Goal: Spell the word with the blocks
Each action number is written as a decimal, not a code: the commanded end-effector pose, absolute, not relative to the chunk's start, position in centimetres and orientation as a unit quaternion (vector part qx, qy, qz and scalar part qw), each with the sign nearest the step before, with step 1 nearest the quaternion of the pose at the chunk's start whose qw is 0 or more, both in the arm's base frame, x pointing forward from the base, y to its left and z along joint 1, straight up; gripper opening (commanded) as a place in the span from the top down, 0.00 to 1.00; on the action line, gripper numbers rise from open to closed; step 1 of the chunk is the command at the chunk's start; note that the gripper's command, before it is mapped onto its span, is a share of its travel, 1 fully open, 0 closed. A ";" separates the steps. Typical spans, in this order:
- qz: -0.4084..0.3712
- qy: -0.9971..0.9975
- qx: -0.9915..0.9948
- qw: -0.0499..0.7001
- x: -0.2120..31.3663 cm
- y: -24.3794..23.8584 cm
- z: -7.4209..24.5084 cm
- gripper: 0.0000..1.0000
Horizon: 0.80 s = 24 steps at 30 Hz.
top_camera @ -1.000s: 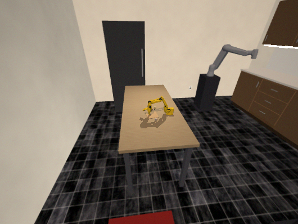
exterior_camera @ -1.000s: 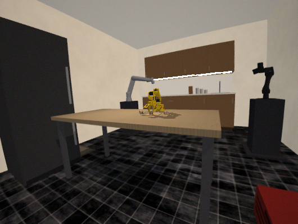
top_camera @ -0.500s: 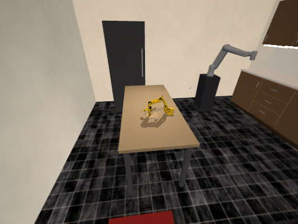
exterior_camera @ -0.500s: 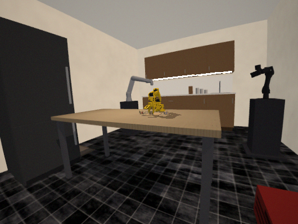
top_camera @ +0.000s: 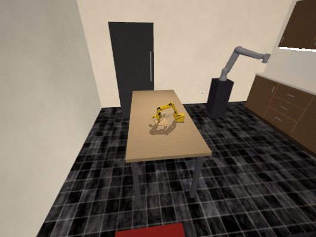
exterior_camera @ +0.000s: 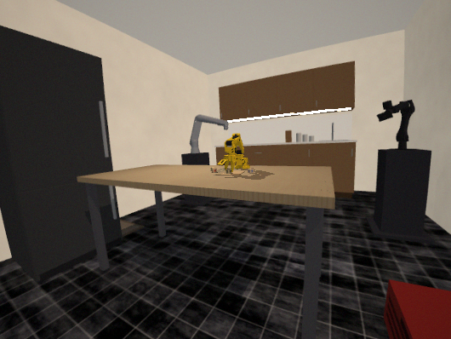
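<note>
Mid-table, toward far edge: gripper (top_camera: 154, 118) stooped beside mat (top_camera: 164, 121), fingers narrowly parted; any block held — cannot tell.

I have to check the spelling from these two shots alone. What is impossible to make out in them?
- Block letters: too small in both views; blocks are mere specks.
- Mat edges: blurred by the arm's shadow, top view.
- Whether the gripper holds a block: too small in the top view, arm overlaps it in the exterior view.

Tiny blocks (exterior_camera: 214, 170) beside tan mat (top_camera: 164, 121), letters unreadable.
</note>
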<state>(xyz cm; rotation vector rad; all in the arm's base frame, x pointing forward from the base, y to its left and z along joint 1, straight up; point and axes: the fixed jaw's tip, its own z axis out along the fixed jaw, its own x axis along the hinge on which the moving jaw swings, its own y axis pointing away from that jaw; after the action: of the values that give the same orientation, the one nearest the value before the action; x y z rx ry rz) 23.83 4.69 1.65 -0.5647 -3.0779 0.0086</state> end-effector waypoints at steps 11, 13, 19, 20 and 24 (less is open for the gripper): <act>-0.011 -0.983 -0.180 -0.031 24.6 4.4 3.1 0.79; -0.011 -0.983 -0.180 -0.031 24.5 4.3 3.1 0.80; -0.010 -0.983 -0.180 -0.031 24.5 4.1 3.1 0.83; -0.010 -0.983 -0.180 -0.031 24.5 4.1 3.1 0.84; -0.010 -0.983 -0.180 -0.031 24.4 4.0 3.1 0.86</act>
<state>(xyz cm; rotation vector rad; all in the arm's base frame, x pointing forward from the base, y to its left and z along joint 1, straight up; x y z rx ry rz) 23.58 3.99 1.67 -0.5653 -3.0779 0.0081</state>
